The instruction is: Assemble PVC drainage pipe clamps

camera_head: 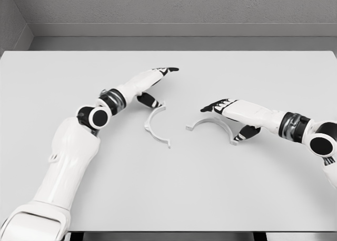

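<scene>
Two white half-ring pipe clamp pieces lie flat on the white table (168,188). The left clamp half (154,127) curves open toward the right, its upper end beside the thumb of my left hand (158,78). That hand stretches flat above it, fingers extended and holding nothing. The right clamp half (211,124) arches open toward the table's front. My right hand (224,108) hovers over its top, fingers straight, thumb hanging near the arch's right end. Whether either hand touches its clamp is unclear.
The table's far edge (168,51) meets a grey floor strip and wall. A gap of bare table separates the two clamp halves.
</scene>
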### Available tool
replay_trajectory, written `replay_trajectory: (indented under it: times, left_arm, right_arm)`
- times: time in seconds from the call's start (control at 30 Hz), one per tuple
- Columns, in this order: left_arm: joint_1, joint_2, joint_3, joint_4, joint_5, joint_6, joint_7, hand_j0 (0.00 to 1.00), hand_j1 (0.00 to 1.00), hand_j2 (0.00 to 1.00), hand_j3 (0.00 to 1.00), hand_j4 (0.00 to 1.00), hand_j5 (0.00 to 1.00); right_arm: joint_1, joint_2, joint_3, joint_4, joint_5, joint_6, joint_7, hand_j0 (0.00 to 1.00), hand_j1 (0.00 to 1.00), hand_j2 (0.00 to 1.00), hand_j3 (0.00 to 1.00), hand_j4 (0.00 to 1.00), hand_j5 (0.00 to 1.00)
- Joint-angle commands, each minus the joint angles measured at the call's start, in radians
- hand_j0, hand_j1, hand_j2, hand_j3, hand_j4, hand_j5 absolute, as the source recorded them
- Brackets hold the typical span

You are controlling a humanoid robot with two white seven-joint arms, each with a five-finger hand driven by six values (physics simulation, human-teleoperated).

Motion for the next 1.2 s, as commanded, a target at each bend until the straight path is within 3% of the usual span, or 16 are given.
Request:
replay_trajectory:
  times: [0.0, 0.73, 0.8, 0.97, 1.1, 1.17]
  left_arm:
    - [0.002, -0.007, 0.000, -0.002, 0.006, 0.001, 0.001, 1.00, 1.00, 1.00, 1.00, 1.00, 1.00]
    - [-0.015, -0.003, 0.004, -0.001, 0.009, 0.004, 0.001, 1.00, 1.00, 1.00, 1.00, 1.00, 1.00]
    - [-0.023, 0.011, 0.029, -0.001, 0.012, 0.002, 0.001, 1.00, 1.00, 1.00, 1.00, 1.00, 1.00]
    - [0.002, 0.060, 0.233, -0.102, 0.038, -0.045, 0.003, 1.00, 1.00, 1.00, 1.00, 1.00, 1.00]
    - [0.040, 0.111, 0.225, -0.119, 0.084, -0.182, 0.001, 1.00, 1.00, 1.00, 1.00, 1.00, 1.00]
    - [0.112, 0.123, 0.222, -0.200, 0.083, -0.182, -0.002, 1.00, 1.00, 1.00, 1.00, 1.00, 1.00]
  right_arm:
    - [-0.002, 0.005, 0.001, -0.003, -0.004, 0.002, 0.001, 1.00, 1.00, 1.00, 1.00, 1.00, 1.00]
    - [0.003, 0.012, 0.012, -0.014, -0.005, 0.000, 0.001, 1.00, 1.00, 1.00, 1.00, 1.00, 1.00]
    - [-0.008, 0.002, 0.004, -0.011, -0.004, 0.002, 0.001, 1.00, 1.00, 1.00, 1.00, 1.00, 1.00]
    - [-0.005, 0.001, 0.003, -0.008, -0.004, 0.002, 0.001, 1.00, 1.00, 1.00, 1.00, 1.00, 1.00]
    - [0.005, -0.044, 0.003, -0.019, -0.010, -0.003, 0.001, 1.00, 1.00, 1.00, 1.00, 1.00, 1.00]
    - [0.006, -0.059, 0.003, -0.020, -0.013, -0.004, 0.001, 1.00, 1.00, 1.00, 1.00, 1.00, 1.00]
